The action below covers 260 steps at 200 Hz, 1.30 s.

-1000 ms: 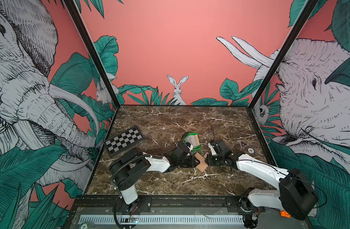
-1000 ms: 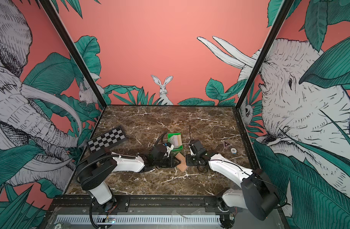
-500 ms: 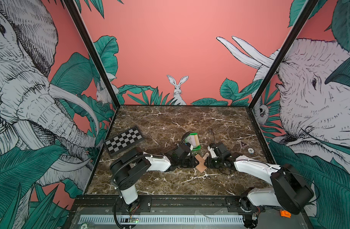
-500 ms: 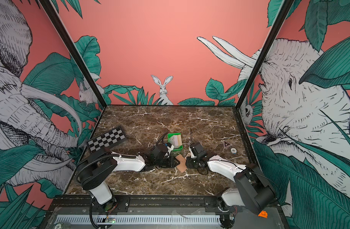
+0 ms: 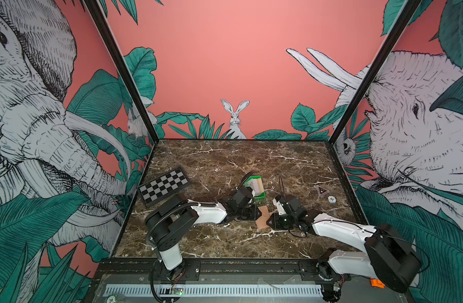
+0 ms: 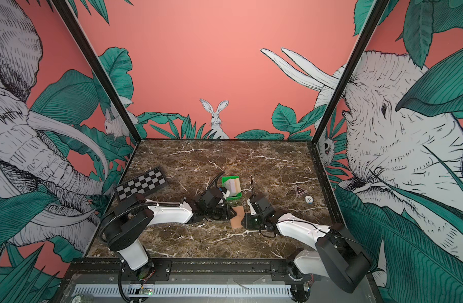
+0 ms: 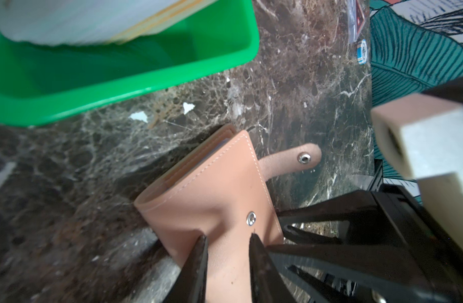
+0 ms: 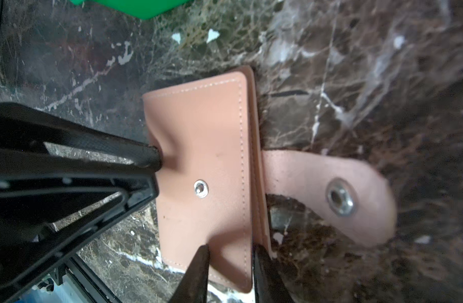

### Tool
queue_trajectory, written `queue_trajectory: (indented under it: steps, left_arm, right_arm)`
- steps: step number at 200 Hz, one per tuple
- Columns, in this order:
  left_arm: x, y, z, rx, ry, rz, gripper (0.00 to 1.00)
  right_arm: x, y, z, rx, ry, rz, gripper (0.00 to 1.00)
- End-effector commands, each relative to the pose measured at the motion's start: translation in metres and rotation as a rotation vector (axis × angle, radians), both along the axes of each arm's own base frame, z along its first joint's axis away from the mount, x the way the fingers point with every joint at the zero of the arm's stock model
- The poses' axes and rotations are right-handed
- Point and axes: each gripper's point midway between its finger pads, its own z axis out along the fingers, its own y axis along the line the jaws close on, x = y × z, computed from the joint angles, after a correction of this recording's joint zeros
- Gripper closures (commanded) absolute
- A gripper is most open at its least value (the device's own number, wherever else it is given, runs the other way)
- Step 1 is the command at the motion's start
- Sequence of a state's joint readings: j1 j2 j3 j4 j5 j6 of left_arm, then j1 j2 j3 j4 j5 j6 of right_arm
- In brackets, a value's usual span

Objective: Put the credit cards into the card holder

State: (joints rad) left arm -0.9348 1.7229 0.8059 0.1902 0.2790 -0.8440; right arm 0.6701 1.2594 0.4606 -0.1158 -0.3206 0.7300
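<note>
Wrists share card holder (image 7: 212, 199) (seemingly close).

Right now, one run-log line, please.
left gripper: shut on card holder; right gripper: part open at card holder; strap: unsnapped; credit cards: in green tray

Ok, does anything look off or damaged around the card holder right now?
The card holder looks puckered. The left gripper pinches its cover, and the leather bunches into creases at the pinch. Its snap strap hangs open, unfastened. No tear shows.
</note>
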Motion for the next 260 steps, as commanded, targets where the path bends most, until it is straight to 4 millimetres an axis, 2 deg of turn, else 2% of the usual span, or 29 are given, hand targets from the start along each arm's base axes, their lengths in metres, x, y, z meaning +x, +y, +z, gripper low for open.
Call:
queue_trajectory:
  steps: [1,81,154,202,260]
  left_arm:
    - [0.000,0.009,-0.011,0.074,0.014,0.001,0.71]
    - [-0.004,0.021,-0.025,0.131,0.029,0.009,0.73]
    - [-0.005,0.019,-0.025,0.112,0.033,0.008,0.73]
    - [-0.004,0.018,-0.024,0.100,0.031,0.014,0.73]
    - [-0.005,0.017,-0.024,0.091,0.032,0.014,0.73]
  right_arm:
    - [0.001,0.001,0.007,0.011,-0.010,-0.023,0.71]
    - [0.019,-0.023,0.026,-0.074,-0.055,-0.057,0.71]
    - [0.039,-0.039,0.039,-0.116,-0.071,-0.059,0.71]
    - [0.048,-0.048,0.031,-0.126,-0.043,-0.067,0.73]
    - [0.053,-0.045,0.024,-0.107,-0.027,-0.061,0.83]
